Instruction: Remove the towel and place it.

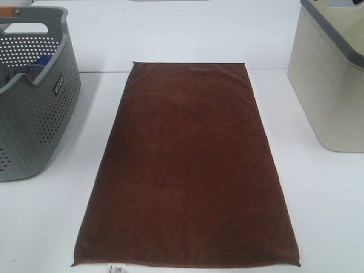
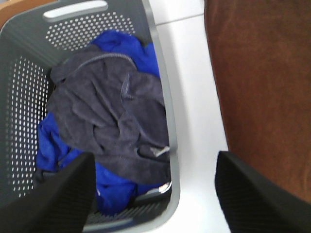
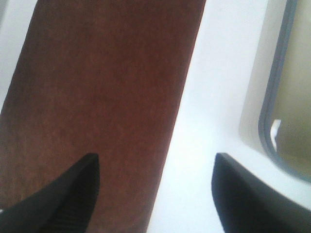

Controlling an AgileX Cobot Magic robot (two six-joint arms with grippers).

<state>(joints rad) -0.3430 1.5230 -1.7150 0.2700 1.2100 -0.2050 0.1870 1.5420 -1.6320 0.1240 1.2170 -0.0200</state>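
Observation:
The dark reddish-brown towel (image 1: pixel 187 165) lies flat and spread out on the white table, its small white tag (image 1: pixel 118 268) at the near short edge. It also shows in the left wrist view (image 2: pixel 262 82) and the right wrist view (image 3: pixel 102 97). Neither gripper shows in the exterior high view. My left gripper (image 2: pixel 153 194) is open and empty, held above the grey basket's rim and the table strip beside the towel. My right gripper (image 3: pixel 155 194) is open and empty, above the towel's right edge.
A grey perforated basket (image 1: pixel 51 108) stands at the left, holding a dark grey garment (image 2: pixel 112 116) over a blue item (image 2: pixel 121 48). A cream bin with a grey rim (image 1: pixel 333 79) stands at the right; its rim shows in the right wrist view (image 3: pixel 274 97).

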